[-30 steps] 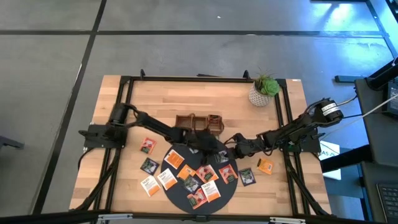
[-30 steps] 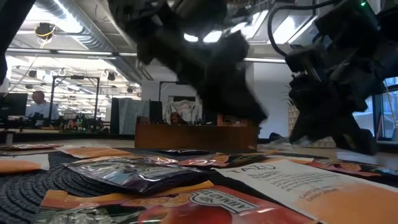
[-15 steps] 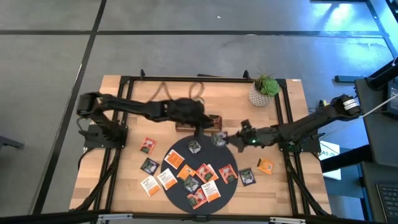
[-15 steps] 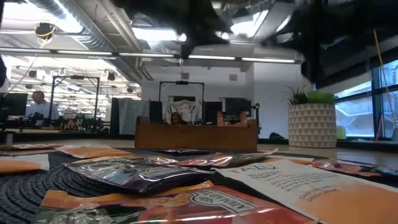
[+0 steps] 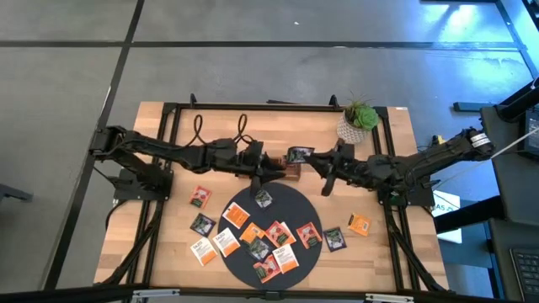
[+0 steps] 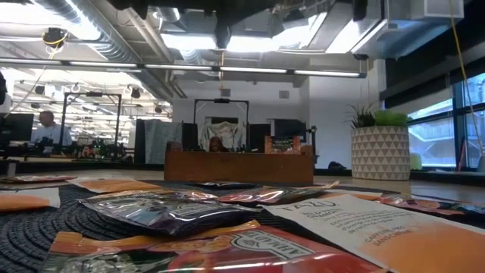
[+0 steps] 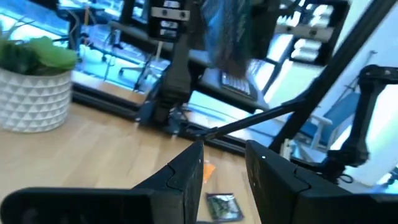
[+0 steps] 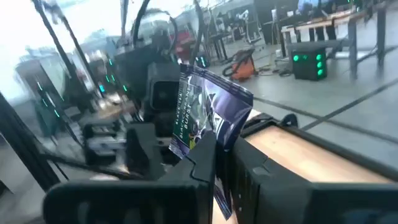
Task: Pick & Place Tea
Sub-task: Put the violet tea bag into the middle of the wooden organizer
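Several tea sachets [image 5: 278, 240] lie flat on the dark round mat [image 5: 290, 204], and others lie on the wood beside it [image 5: 200, 196]. A grey-dark one [image 5: 264, 199] rests at the mat's far side. My right gripper [image 5: 313, 160] hangs level above the table beside the wooden tray's right end [image 5: 291, 172], shut on a dark blue sachet [image 8: 208, 115]. My left gripper [image 5: 276, 171] hovers over the tray from the left, open, with nothing between its fingers [image 7: 198, 152]. In the low view the tray [image 6: 239, 165] stands behind the sachets. My right gripper pinches the dark blue sachet's flat faces between its two fingers [image 8: 208, 155], on the sachet's lower part [image 8: 214, 142]. The fingers come level from the table's right. The sachet stands on edge, lifted clear, most of it sticking out past the fingertips.
A potted plant [image 5: 358, 122] stands at the far right corner. A black frame rail [image 5: 278, 105] runs along the table's edges. Loose sachets lie right of the mat [image 5: 360, 225]. Bare wood shows along the far side [image 5: 219, 126].
Both grippers have risen from low over the mat and gone toward the far edge, to the tray. My right gripper has lifted the dark blue sachet clear and rolled, so the sachet now stands on edge. The grey-dark sachet shows on the mat where the arms were.
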Robot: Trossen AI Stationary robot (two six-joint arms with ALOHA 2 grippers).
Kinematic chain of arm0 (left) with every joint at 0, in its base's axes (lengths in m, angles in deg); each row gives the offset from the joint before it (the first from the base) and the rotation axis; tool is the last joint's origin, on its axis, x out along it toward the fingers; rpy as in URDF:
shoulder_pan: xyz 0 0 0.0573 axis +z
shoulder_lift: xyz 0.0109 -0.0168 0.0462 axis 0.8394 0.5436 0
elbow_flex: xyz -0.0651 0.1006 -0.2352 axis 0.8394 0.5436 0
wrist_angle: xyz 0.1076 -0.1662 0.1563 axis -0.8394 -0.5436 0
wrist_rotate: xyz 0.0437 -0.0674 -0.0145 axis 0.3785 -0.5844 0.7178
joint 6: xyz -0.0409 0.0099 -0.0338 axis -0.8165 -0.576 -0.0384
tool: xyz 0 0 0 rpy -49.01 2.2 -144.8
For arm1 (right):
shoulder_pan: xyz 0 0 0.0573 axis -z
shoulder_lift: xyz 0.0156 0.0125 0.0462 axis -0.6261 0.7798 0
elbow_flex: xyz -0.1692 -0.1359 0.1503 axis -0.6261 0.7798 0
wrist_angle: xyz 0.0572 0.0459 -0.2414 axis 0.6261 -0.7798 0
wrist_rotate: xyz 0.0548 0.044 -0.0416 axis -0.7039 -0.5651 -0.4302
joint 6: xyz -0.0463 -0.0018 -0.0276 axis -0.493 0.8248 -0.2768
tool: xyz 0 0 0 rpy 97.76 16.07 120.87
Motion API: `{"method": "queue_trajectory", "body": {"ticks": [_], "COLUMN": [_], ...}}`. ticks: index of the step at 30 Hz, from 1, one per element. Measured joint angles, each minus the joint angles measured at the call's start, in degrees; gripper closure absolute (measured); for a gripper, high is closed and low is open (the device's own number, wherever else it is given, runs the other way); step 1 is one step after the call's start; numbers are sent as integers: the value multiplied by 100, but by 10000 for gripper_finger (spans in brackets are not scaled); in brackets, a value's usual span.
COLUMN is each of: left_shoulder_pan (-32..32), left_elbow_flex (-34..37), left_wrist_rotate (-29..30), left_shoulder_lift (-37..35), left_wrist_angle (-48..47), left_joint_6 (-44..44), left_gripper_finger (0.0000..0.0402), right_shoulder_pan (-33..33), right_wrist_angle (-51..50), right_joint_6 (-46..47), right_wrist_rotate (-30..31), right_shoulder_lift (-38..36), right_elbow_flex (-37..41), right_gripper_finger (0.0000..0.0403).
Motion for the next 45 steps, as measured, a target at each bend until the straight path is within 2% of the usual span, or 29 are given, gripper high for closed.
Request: {"method": "queue_trajectory", "body": {"ticks": [8,13,19,26,30,34,38,42,45], "left_shoulder_pan": [-75,-75,-75,24,56,50,50,54,83], "left_elbow_flex": [0,-4,-4,-4,-7,-7,-7,-7,-7], "left_wrist_rotate": [67,20,-165,6,46,187,227,256,253], "left_shoulder_lift": [3,-11,-109,-172,-172,-172,-172,-172,-172], "left_wrist_angle": [139,211,288,371,432,439,458,456,454], "left_joint_6": [-106,-154,-24,40,255,270,319,376,375], "left_gripper_finger": [285,285,285,290,299,317,353,393,396], "right_shoulder_pan": [-119,-125,-156,-317,-330,-330,-330,-331,-330], "right_wrist_angle": [-544,-998,-1087,-1084,-1070,-1063,-1056,-1067,-1096], "right_joint_6": [-815,-724,-451,-420,-287,-285,-260,-139,-167], "right_wrist_rotate": [-3,-4,9,646,675,669,654,582,370], "right_shoulder_lift": [747,917,913,909,909,909,909,909,909], "right_elbow_flex": [-800,-1013,-981,-979,-979,-976,-976,-976,-974], "right_gripper_finger": [378,365,377,366,363,373,374,356,332]}}
